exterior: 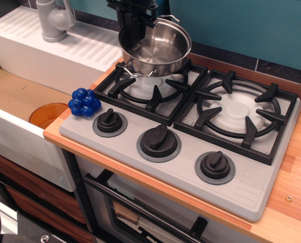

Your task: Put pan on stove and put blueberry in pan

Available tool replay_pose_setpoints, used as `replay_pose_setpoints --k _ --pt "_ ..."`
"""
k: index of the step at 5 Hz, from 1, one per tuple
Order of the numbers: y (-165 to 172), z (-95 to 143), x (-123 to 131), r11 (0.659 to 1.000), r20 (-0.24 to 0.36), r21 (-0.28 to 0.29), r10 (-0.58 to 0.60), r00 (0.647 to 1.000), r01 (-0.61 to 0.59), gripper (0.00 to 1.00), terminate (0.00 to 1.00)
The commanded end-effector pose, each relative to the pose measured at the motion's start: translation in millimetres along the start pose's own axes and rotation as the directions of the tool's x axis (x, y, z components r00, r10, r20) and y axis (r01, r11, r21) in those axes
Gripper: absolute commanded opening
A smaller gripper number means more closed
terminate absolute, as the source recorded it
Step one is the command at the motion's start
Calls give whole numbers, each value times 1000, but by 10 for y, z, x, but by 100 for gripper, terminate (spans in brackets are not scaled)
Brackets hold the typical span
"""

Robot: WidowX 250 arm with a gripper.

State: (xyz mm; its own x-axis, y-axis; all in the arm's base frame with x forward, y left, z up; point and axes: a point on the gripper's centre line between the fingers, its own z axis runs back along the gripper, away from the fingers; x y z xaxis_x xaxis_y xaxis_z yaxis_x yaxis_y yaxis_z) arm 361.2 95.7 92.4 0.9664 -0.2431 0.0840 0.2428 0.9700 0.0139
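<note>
The shiny steel pan [159, 48] hangs low over the back of the left burner of the grey stove [241, 174], slightly tilted; whether it touches the black grate [153, 83] is unclear. My black gripper [139, 26] comes down from the top edge and is shut on the pan's far-left rim. The pan holds nothing. The blueberry [84, 103], a cluster of glossy blue balls, rests on the wooden counter edge just left of the stove, beside the left knob [110, 121], well apart from the gripper.
An orange disc [48, 114] lies in the sink [18, 96] to the left. A grey faucet [54, 20] and white drainboard [84, 48] stand at the back left. The right burner [239, 112] is bare. A teal wall runs behind.
</note>
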Motion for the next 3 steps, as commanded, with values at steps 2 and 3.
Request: replay_pose_setpoints --k 2,3 --pt "19 -242 -29 1000 68 -5 31 997 -31 0 0" --pt "26 -320 -14 1000 89 -12 22 996 -21 0 0"
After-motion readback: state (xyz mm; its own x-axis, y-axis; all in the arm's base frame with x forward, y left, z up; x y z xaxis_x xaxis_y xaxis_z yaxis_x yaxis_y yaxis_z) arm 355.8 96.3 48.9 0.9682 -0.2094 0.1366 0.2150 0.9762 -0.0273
